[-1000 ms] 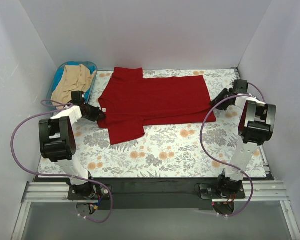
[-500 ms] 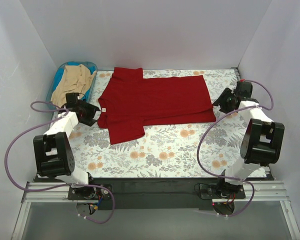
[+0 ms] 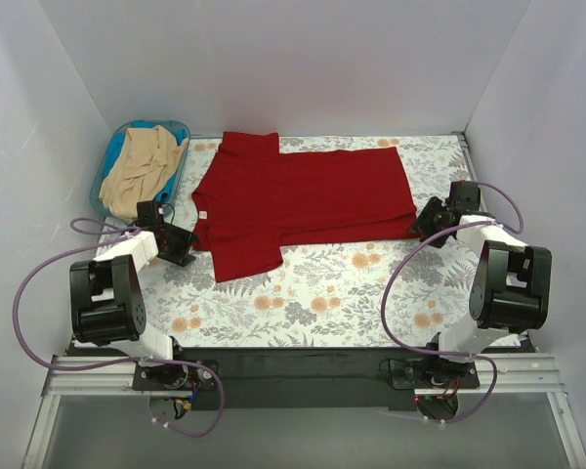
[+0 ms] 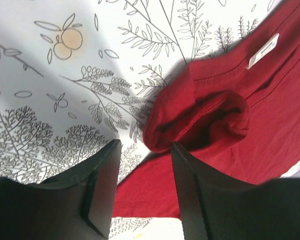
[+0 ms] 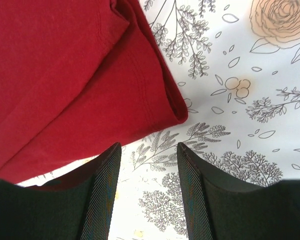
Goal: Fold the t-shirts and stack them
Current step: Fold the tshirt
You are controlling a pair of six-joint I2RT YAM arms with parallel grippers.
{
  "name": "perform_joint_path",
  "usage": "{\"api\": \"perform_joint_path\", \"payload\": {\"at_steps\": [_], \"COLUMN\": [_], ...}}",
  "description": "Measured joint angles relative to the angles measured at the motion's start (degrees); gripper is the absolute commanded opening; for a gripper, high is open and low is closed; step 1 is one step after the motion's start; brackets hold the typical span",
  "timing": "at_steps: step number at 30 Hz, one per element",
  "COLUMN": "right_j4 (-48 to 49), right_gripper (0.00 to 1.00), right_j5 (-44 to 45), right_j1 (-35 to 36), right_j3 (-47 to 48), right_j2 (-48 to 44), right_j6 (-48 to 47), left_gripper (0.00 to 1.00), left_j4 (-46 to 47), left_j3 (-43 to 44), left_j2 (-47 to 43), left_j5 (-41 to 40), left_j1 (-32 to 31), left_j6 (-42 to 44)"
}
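The dark red t-shirt (image 3: 293, 200) lies spread on the flowered table cloth, neck to the left, hem to the right. Its white neck label (image 4: 263, 50) shows in the left wrist view. My left gripper (image 3: 183, 245) is open and low at the shirt's left edge, with a rolled red fold (image 4: 197, 120) just ahead of its fingers. My right gripper (image 3: 428, 223) is open and low at the shirt's lower right hem corner (image 5: 177, 107), with bare cloth between the fingers. The beige t-shirt (image 3: 142, 166) lies crumpled in the blue basket (image 3: 181, 132).
The basket stands at the back left corner. White walls close in the table on three sides. The flowered cloth (image 3: 322, 293) in front of the red shirt is bare. Purple cables loop beside both arms.
Both arms have drawn in. The left gripper moved from the neck to the shirt's left edge; the right gripper moved to the hem corner. The shirt has not moved.
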Motion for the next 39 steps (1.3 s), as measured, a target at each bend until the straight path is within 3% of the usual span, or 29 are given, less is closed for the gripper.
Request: {"api": "perform_joint_path", "payload": {"at_steps": [14, 18, 19, 22, 23, 32, 39], "right_j4": [2.75, 4.04, 4.33, 4.92, 4.96, 4.72, 2.69], "right_gripper": [0.50, 0.45, 0.42, 0.19, 0.02, 0.01, 0.01], "right_j5": [2.40, 2.56, 2.67, 3.02, 3.02, 3.93, 4.31], "right_j1": [0.04, 0.04, 0.04, 0.04, 0.04, -0.04, -1.01], "right_j3": [0.09, 0.96, 1.25, 1.79, 1.81, 0.15, -4.68], "right_j2": [4.42, 5.62, 6.01, 6.99, 7.19, 5.53, 0.04], "right_j6": [1.68, 2.08, 2.12, 2.16, 2.25, 1.79, 0.96], "left_gripper": [0.27, 0.15, 0.00, 0.00, 0.00, 0.00, 0.00], "left_j4": [2.84, 3.10, 3.08, 2.99, 2.97, -0.04, -4.09], "left_j3": [2.62, 3.19, 3.39, 3.67, 3.82, 4.02, 2.97], "left_j2": [4.87, 5.88, 6.08, 6.64, 6.71, 5.46, -0.85], "left_j5": [0.44, 0.50, 0.50, 0.50, 0.46, -0.96, -2.45], "left_j1": [-0.02, -0.02, -0.02, -0.02, -0.02, -0.04, 0.22], "left_j6": [-0.17, 0.02, 0.09, 0.42, 0.48, 0.44, 0.50]}}
